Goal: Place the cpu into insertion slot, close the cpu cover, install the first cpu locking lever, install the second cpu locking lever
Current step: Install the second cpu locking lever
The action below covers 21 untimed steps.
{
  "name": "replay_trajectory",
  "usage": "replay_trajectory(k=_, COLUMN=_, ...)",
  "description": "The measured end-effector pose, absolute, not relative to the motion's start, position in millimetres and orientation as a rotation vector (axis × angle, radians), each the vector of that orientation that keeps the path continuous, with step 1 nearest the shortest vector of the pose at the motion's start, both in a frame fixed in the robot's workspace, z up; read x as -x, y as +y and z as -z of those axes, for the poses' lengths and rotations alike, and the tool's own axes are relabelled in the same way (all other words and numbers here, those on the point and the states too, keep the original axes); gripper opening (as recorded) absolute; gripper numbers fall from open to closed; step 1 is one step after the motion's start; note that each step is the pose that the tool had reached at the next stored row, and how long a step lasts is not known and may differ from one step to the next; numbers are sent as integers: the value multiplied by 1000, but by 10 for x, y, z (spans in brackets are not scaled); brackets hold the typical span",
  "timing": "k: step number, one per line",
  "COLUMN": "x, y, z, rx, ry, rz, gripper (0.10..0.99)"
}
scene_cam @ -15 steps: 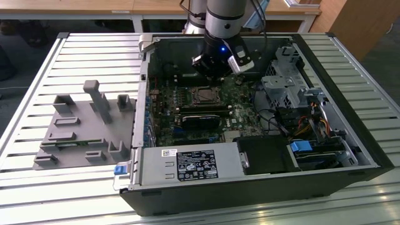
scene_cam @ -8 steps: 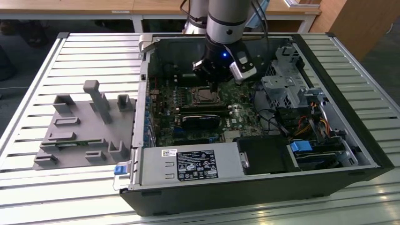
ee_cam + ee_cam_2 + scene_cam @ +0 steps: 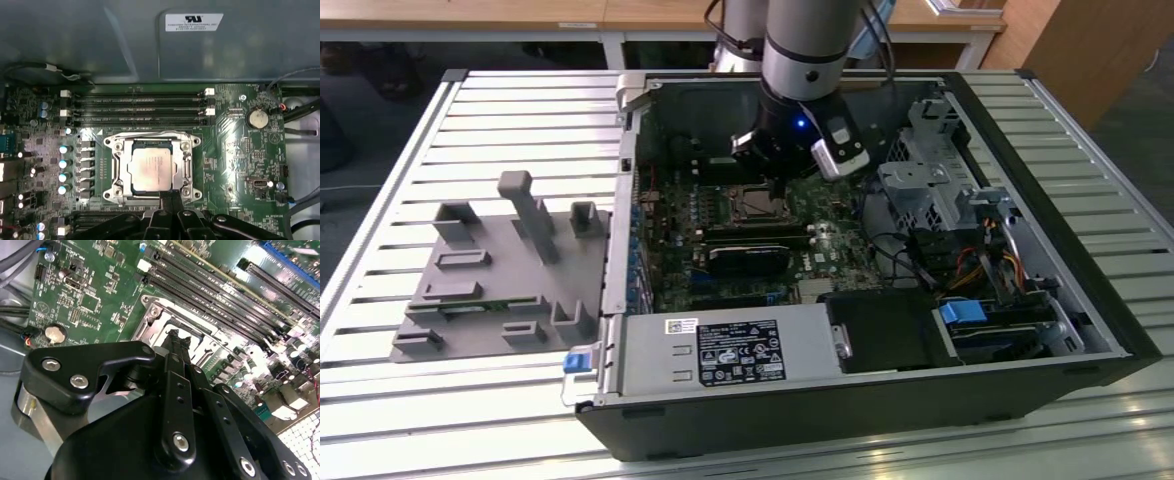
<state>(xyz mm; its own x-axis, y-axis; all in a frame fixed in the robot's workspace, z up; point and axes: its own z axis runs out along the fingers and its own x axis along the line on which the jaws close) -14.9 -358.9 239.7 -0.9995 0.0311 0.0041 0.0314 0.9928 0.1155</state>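
- i see the cpu [image 3: 152, 169] seated in the insertion slot [image 3: 116, 147] on the green motherboard [image 3: 240, 150], pale metal face up.
- the cpu cover [image 3: 187, 165] lies closed over it, framing the chip through its window.
- the gripper [image 3: 168, 197] sits at the socket's edge, fingers drawn together into one narrow tip; nothing is pinched there.
- exterior view: the arm [image 3: 807, 50] reaches down into the open computer case [image 3: 881, 400]; a grey fixture [image 3: 500, 270] lies on the slatted table [image 3: 400, 420], towards the exterior view's left.
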Motion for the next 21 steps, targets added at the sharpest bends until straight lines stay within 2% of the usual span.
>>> replay_trajectory(k=10, x=151, y=-3755, z=-2377, rx=49, ry=-3132, rz=202, gripper=106)
replay_trajectory(k=21, x=281, y=-3810, z=-2365, rx=49, ry=-3132, rz=202, gripper=106)
